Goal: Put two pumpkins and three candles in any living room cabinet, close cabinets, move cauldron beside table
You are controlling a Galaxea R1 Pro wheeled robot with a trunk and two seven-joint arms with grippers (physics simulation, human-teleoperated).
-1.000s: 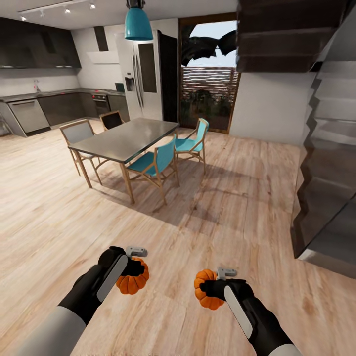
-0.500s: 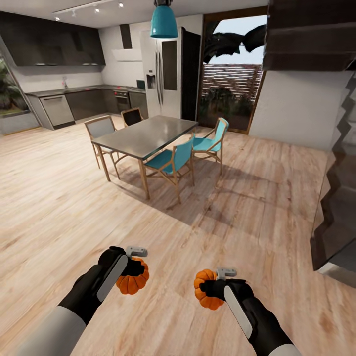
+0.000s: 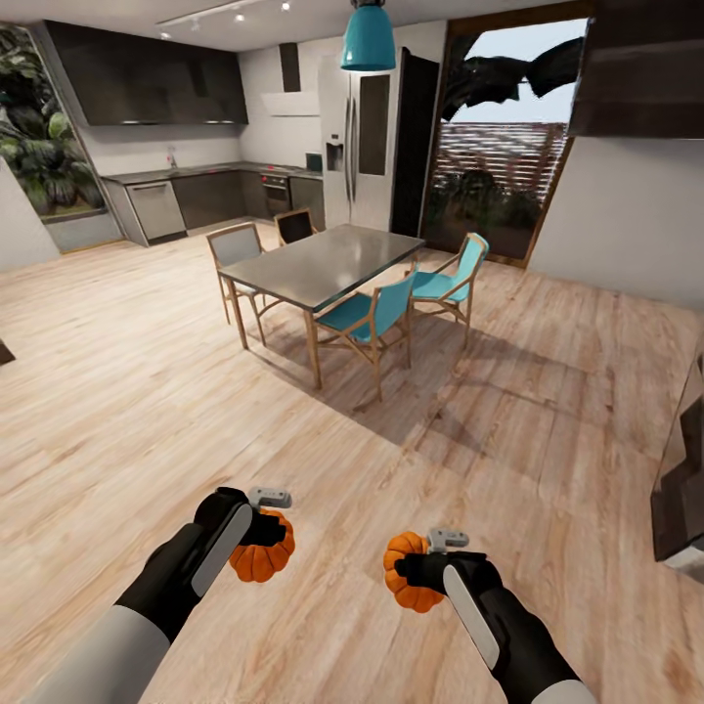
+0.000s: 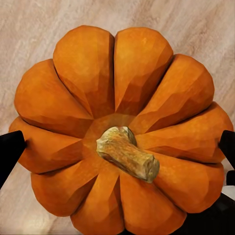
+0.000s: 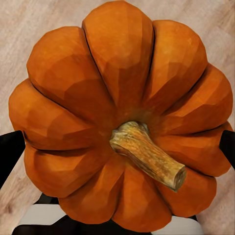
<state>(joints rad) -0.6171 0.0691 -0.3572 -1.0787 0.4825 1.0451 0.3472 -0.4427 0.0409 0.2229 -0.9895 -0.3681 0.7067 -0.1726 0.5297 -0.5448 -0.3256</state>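
Note:
I am carrying the two pumpkins over a wooden floor. My left gripper [image 3: 266, 533] is shut on one orange ribbed pumpkin [image 3: 262, 561], held low at the left. My right gripper [image 3: 418, 569] is shut on the other pumpkin [image 3: 406, 585], low at the right. In the left wrist view, the pumpkin [image 4: 122, 98] sits stem-up between the black fingertips [image 4: 10, 152]. The right wrist view shows its pumpkin [image 5: 117, 73] clamped the same way between dark fingertips [image 5: 9, 152]. The candles, the cabinet, the cauldron and the living room table are out of view.
A tall dining table [image 3: 323, 259] with wooden and teal chairs [image 3: 370, 321] stands ahead. Behind it are dark kitchen cupboards [image 3: 196, 196], a fridge [image 3: 362, 147] and a glass door [image 3: 489, 166]. A dark staircase edge [image 3: 684, 489] juts in at the right.
The whole picture has shifted to the right, so the camera has turned left; more of the kitchen and a plant window show at the left. Both grippers keep their pumpkins as before.

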